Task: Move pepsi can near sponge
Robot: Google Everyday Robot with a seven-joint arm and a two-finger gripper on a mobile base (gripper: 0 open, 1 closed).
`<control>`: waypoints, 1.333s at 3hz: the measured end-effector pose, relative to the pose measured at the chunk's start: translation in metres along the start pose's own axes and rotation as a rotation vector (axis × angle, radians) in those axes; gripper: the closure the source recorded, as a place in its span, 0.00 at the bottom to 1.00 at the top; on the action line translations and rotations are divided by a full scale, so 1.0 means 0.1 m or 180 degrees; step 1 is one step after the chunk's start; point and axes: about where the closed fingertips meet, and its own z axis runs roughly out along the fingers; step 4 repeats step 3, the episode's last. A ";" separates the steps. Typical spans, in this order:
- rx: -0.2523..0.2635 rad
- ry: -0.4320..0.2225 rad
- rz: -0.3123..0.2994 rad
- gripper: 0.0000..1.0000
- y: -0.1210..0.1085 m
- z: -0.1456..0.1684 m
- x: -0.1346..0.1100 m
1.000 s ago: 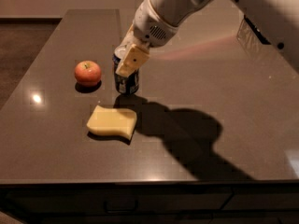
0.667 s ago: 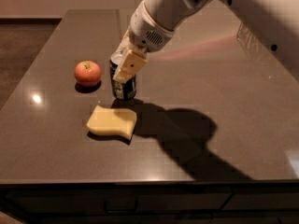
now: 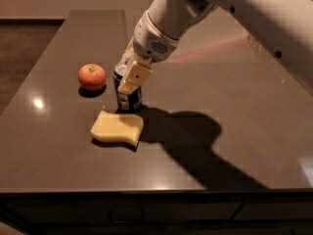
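Observation:
The dark blue pepsi can (image 3: 128,99) stands upright on the dark table (image 3: 234,111), just behind the pale yellow sponge (image 3: 117,128) and almost touching its back edge. My gripper (image 3: 128,72) comes down from the upper right and is opening around the pepsi can, with one tan finger (image 3: 134,77) across its front and top. The far finger is hidden behind the can.
A red apple (image 3: 92,76) sits left of the can, a short gap away. The arm's shadow falls on the table right of the sponge. The table's front edge (image 3: 156,190) runs along the bottom.
My gripper has carried the can a little toward the front and left, closer to the sponge. The apple and sponge have not moved.

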 end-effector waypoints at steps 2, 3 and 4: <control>-0.0013 0.0017 0.0006 0.00 0.01 0.05 0.03; -0.0014 0.0017 0.0005 0.00 0.01 0.05 0.03; -0.0014 0.0017 0.0005 0.00 0.01 0.05 0.03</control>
